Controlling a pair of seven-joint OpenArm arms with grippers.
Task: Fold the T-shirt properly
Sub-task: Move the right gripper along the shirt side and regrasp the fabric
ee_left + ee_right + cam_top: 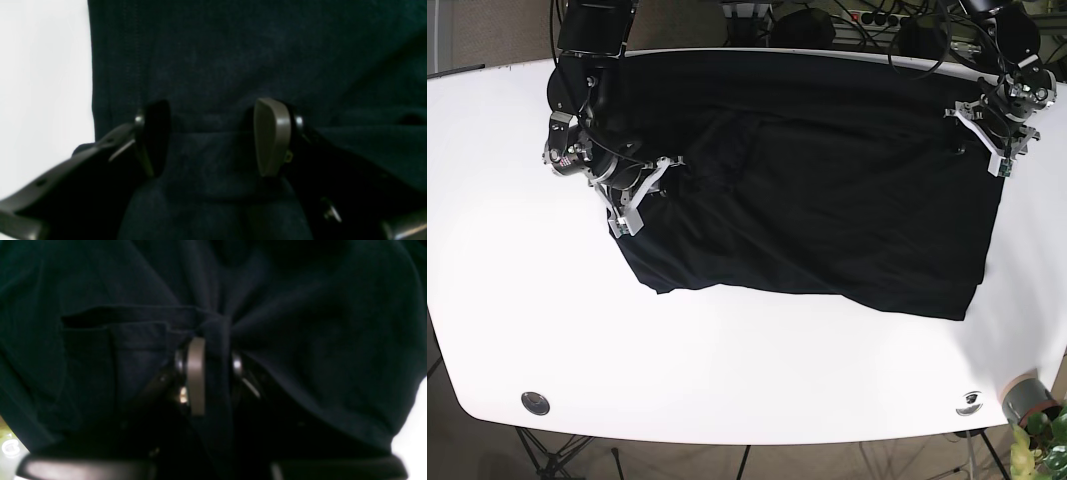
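A dark T-shirt (827, 200) lies spread over the back half of the white table (727, 360), with rumpled folds near its left side. In the base view my right gripper (649, 195) sits at the shirt's left edge. Up close, the right gripper (215, 373) is shut on a pinched ridge of T-shirt (317, 340) cloth. At the shirt's far right edge is my left gripper (979, 142). The left gripper (213, 140) is open, its fingers (272, 136) standing wide apart on either side of a fold of the T-shirt (233, 60), beside the cloth's straight edge.
Cables and arm mounts crowd the table's back edge. A grey pot (1027, 400) with a green plant stands off the front right corner. Small round fittings (535, 402) sit near the two front corners. White table shows left of the shirt in the left wrist view.
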